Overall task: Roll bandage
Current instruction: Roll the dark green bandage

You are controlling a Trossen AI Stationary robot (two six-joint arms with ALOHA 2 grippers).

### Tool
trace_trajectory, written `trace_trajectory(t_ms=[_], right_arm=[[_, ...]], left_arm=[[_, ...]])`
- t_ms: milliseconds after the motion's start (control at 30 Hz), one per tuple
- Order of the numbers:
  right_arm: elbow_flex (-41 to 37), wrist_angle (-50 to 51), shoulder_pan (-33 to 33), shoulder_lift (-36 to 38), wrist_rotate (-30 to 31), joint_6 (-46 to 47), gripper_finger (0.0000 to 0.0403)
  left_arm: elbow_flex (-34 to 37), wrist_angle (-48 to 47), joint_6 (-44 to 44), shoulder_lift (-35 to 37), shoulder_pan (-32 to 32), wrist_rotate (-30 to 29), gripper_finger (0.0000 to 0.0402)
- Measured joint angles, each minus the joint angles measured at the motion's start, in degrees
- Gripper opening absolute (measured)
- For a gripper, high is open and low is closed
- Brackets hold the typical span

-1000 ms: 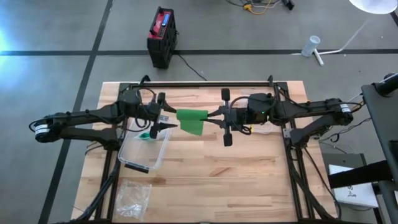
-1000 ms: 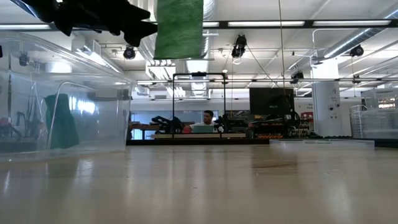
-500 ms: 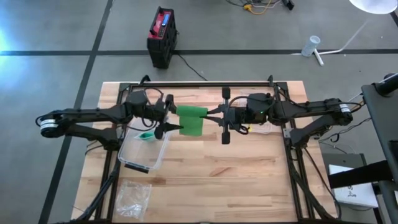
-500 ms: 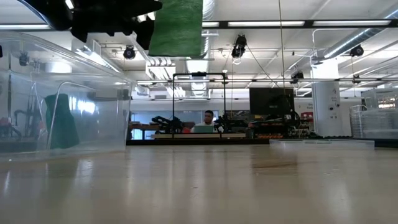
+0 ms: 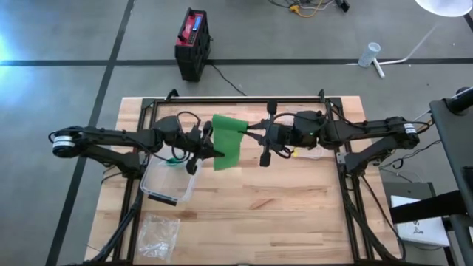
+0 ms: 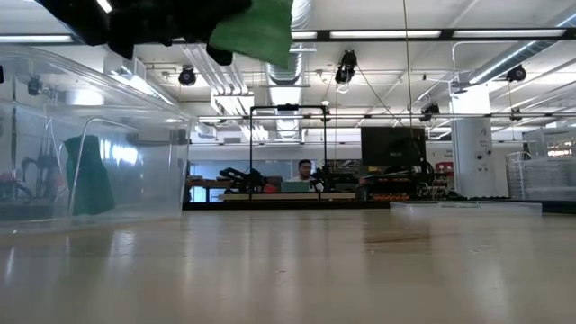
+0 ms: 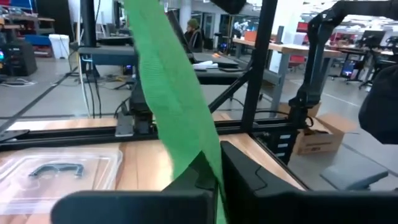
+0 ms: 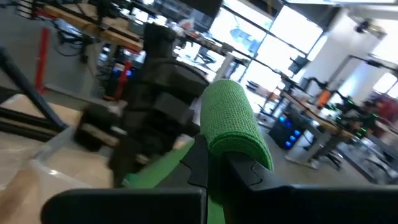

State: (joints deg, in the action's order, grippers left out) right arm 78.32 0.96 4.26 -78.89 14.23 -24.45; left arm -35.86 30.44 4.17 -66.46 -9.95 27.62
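Both arms are raised above the middle of the worktop point(image 5: 244, 214), with the green bandage point(image 5: 228, 142) stretched between them, clear of the wood.

Right pincer point(image 5: 252, 136): jaws clamped on the rolled end; the right wrist view shows a thick green cylinder point(image 8: 235, 124) of wound fabric sitting across the fingers.

Left pincer point(image 5: 208, 153): jaws together on the loose tail; in the left wrist view the flat strip point(image 7: 174, 93) runs up and away from between the fingers point(image 7: 245, 180).

Progress, as a judgement: partly done. A roll is already formed at the right end, but a fair stretch of flat strip hangs unrolled toward the left arm. What is left is to wind that tail onto the roll, keeping it taut, then set the roll down.

Surface: pale wooden planks on a dark metal frame. A clear plastic box point(image 5: 172, 179) sits under the left arm, with a dark green object point(image 6: 88, 175) inside; what it is I cannot tell. A clear bag point(image 5: 159, 233) lies near the front left corner.

Room: grey floor with dark tape lines, a red and black case point(image 5: 194, 43) beyond the worktop. The low view shows a workshop hall, benches, ceiling strip lights, and a person point(image 6: 306, 170) seated far off.
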Motion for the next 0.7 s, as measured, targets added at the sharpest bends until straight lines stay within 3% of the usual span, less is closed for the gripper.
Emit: trace_trajectory(t_ms=[267, 700], right_arm=[[-2.4, -1.9, -1.9, 0.0, 3.5, 0.3, 0.0008], [-6.1, -2.4, -3.6, -4.5, 1.4, 4.4, 0.0008]], left_arm=[[0.0, 2.7, 0.1, 0.2, 4.8, -2.4, 0.0001], [0.0, 22.8, 11.0, 0.7, 7.5, -1.6, 0.0000]])
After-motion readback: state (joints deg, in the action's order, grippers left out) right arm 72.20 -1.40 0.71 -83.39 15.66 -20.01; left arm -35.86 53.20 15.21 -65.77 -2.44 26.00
